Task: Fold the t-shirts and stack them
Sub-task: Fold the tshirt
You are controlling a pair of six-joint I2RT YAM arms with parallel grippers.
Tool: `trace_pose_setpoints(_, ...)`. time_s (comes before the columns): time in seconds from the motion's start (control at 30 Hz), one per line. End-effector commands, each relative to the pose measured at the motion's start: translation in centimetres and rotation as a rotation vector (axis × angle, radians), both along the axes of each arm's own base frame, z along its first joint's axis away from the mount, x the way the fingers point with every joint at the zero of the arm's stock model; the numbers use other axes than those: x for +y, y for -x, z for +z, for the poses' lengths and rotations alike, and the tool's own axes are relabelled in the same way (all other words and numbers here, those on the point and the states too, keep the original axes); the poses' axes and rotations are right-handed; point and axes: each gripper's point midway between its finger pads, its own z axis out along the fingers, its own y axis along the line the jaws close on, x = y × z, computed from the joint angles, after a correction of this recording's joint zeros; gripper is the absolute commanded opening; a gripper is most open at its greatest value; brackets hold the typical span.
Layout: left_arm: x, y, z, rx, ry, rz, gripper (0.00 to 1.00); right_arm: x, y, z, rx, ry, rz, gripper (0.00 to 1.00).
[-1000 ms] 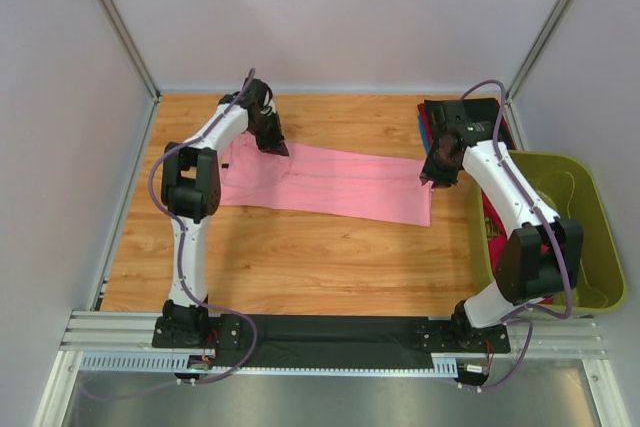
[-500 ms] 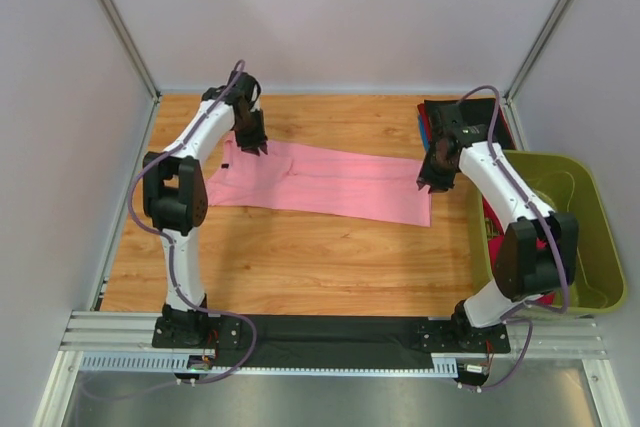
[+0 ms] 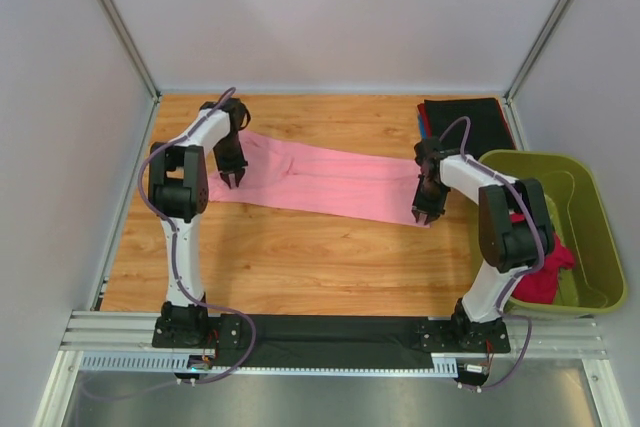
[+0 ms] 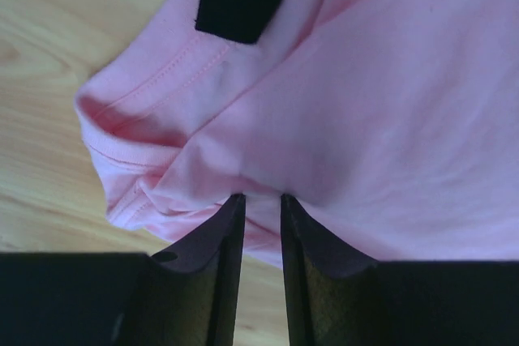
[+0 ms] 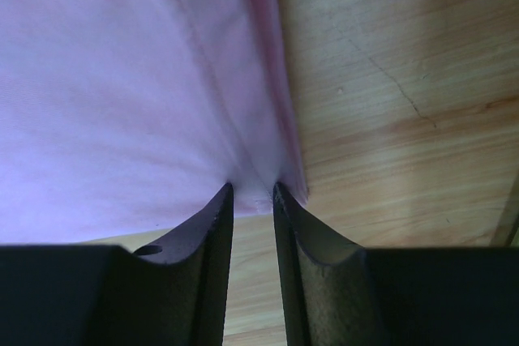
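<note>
A light pink t-shirt [image 3: 330, 182] lies flat as a long band across the wooden table. My left gripper [image 3: 232, 179] is at its near-left end. In the left wrist view that gripper [image 4: 262, 198] is open by a narrow gap, with the bunched pink hem [image 4: 162, 192] between its tips. My right gripper [image 3: 423, 215] is at the near-right corner. Its jaws [image 5: 253, 188] also stand slightly open around the pink edge [image 5: 105, 95]. A stack of folded t-shirts [image 3: 465, 117], black on top, sits at the back right.
An olive-green tub [image 3: 590, 247] stands at the right edge, with a magenta-red shirt [image 3: 540, 277] crumpled inside. A black tag [image 4: 237, 7] shows on the pink shirt's neck area. Grey walls enclose the table on three sides.
The left gripper let go of the far-left part, opened and came down to the near-left end. The right gripper moved from the far-right edge to the near-right corner.
</note>
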Motion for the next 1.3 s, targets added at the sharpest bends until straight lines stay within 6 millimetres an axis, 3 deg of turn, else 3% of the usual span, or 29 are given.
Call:
trace_pose_setpoints(0.0,2.2,-2.1,-0.1,-0.010,-0.099,0.038,0.31,0.0,0.2,-0.5,-0.055,0.032,-0.014,0.28)
trace_pose_setpoints(0.13,3.9,-5.3,-0.5,-0.061,-0.058,0.088,0.31,1.9,3.7,-0.4,-0.040,0.016,-0.019,0.28)
trace_pose_setpoints(0.23,4.3,-8.8,-1.0,-0.129,0.018,0.078,0.32,4.0,6.1,0.0,-0.040,-0.037,-0.038,0.28)
trace_pose_setpoints(0.33,2.0,-12.7,-0.6,-0.236,0.161,0.025,0.33,6.4,7.6,2.0,-0.063,-0.074,0.003,0.29)
trace_pose_setpoints(0.4,0.8,-14.2,1.3,-0.307,0.231,-0.017,0.34,7.3,8.1,3.3,-0.068,-0.098,0.020,0.29)
trace_pose_setpoints(0.43,0.3,-14.5,1.7,-0.333,0.254,-0.025,0.35,7.7,7.4,4.5,-0.100,-0.113,0.027,0.29)
trace_pose_setpoints(0.47,0.0,-14.9,3.6,-0.380,0.275,-0.040,0.35,7.5,7.1,5.0,-0.113,-0.100,0.053,0.29)
trace_pose_setpoints(0.53,-0.9,-14.8,4.6,-0.415,0.324,-0.055,0.36,6.8,6.1,5.4,-0.131,-0.045,0.085,0.29)
trace_pose_setpoints(0.57,-0.9,-14.9,6.6,-0.456,0.327,-0.062,0.37,6.8,4.6,6.2,-0.159,-0.041,0.091,0.29)
trace_pose_setpoints(0.67,-1.0,-14.2,8.7,-0.475,0.332,-0.067,0.37,6.5,2.0,6.3,-0.160,-0.021,0.138,0.29)
trace_pose_setpoints(0.77,-0.4,-13.0,9.5,-0.449,0.295,-0.058,0.38,6.5,0.0,5.5,-0.147,-0.041,0.189,0.29)
trace_pose_setpoints(0.83,0.4,-12.3,9.1,-0.418,0.251,-0.040,0.38,7.0,-0.8,5.5,-0.154,-0.061,0.214,0.29)
trace_pose_setpoints(1.0,0.6,-12.0,7.6,-0.387,0.241,-0.032,0.38,7.7,0.1,3.2,-0.126,-0.076,0.234,0.28)
trace_pose_setpoints(1.13,0.6,-13.1,4.8,-0.359,0.238,-0.022,0.38,7.4,2.6,0.6,-0.067,-0.052,0.223,0.27)
trace_pose_setpoints(1.17,0.7,-13.0,2.9,-0.322,0.235,-0.015,0.38,7.5,3.0,0.4,-0.063,-0.049,0.215,0.27)
trace_pose_setpoints(1.2,1.8,-13.2,2.4,-0.312,0.232,0.009,0.38,7.5,3.3,0.2,-0.061,-0.045,0.210,0.27)
trace_pose_setpoints(1.27,1.9,-13.9,1.0,-0.303,0.227,0.016,0.38,7.3,4.6,-0.5,-0.041,-0.026,0.191,0.27)
